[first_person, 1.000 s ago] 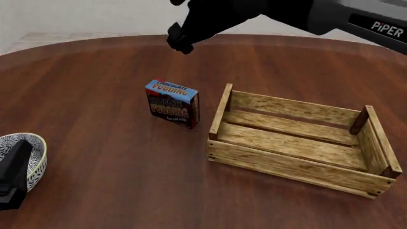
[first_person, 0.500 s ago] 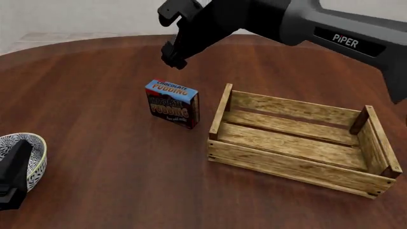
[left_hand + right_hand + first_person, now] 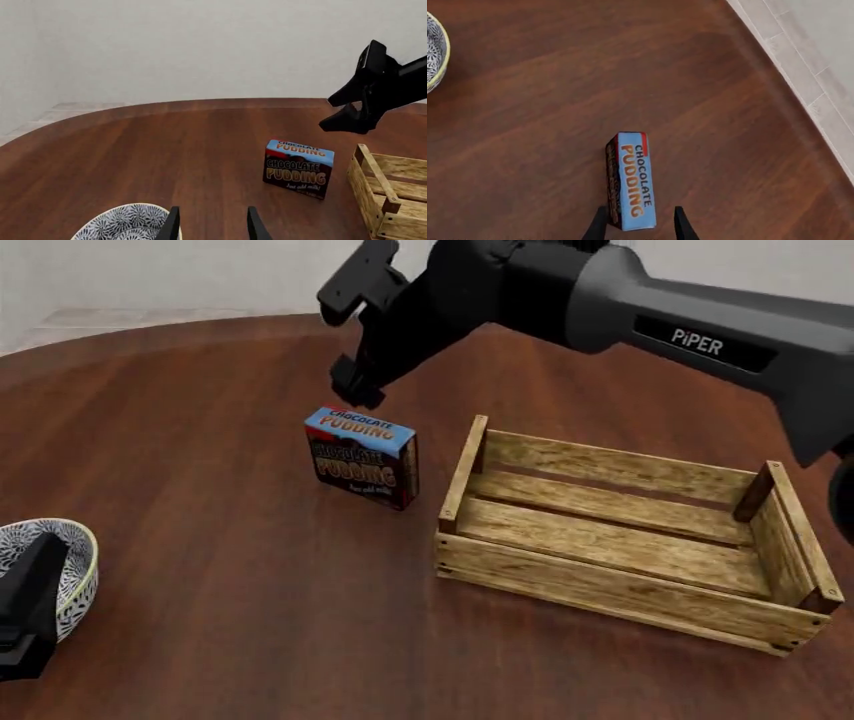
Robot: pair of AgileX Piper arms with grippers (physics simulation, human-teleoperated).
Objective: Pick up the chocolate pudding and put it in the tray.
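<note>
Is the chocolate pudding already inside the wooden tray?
No, the chocolate pudding stands upright on the table beside the tray, outside it.

a dark wooden table (image 3: 227,570) carries the chocolate pudding (image 3: 362,458), tray (image 3: 627,540) and patterned bowl (image 3: 74,545).

1. Choc pudding (image 3: 362,470): blue top band w/ black & orange lettering, dark brown front, orange-ish "PUDDING" letters.
2. Tray (image 3: 617,592), right of it: light yellowish wood w/ grain streaks, darker brown corner posts.
3. Table (image 3: 200,420): dark reddish-brown wood, fine grain.
4. Bowl (image 3: 70,540), near left: white w/ dark blue floral pattern, yellowish rim.
5. My right gripper (image 3: 350,340): black; arm grey w/ white "PiPER" text.
6. My left gripper (image 3: 210,227): black fingers.
7. Far wall: pale grey-white.
</note>
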